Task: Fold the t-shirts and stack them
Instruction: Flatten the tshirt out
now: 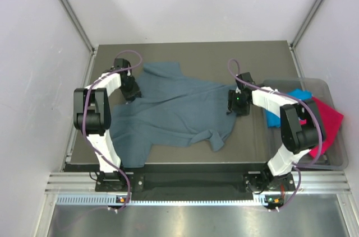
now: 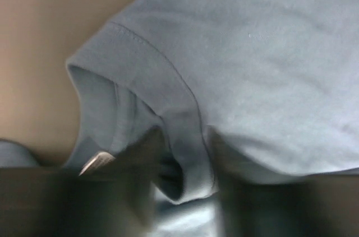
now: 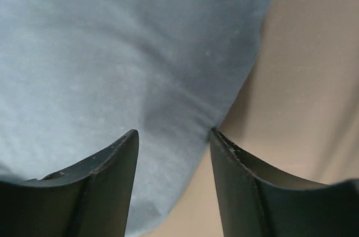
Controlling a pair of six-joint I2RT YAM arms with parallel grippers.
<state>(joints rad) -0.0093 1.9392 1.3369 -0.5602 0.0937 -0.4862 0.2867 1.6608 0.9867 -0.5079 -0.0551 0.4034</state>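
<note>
Slate-blue t-shirt [image 1: 174,111] lies spread across the table [image 1: 224,57], long axis roughly left-right between my arms. Right gripper [image 3: 174,136] straddles its right edge, fingers apart; left gripper [image 2: 185,142] brackets the collar, grip unclear.

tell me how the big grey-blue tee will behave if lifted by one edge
Likely floppy: the slate-blue tee lies wrinkled and bunched, so it should drape from any grip. Probably light, as the cloth looks thin. Its collar looks doubled, so perhaps a firmer hold there.
</note>
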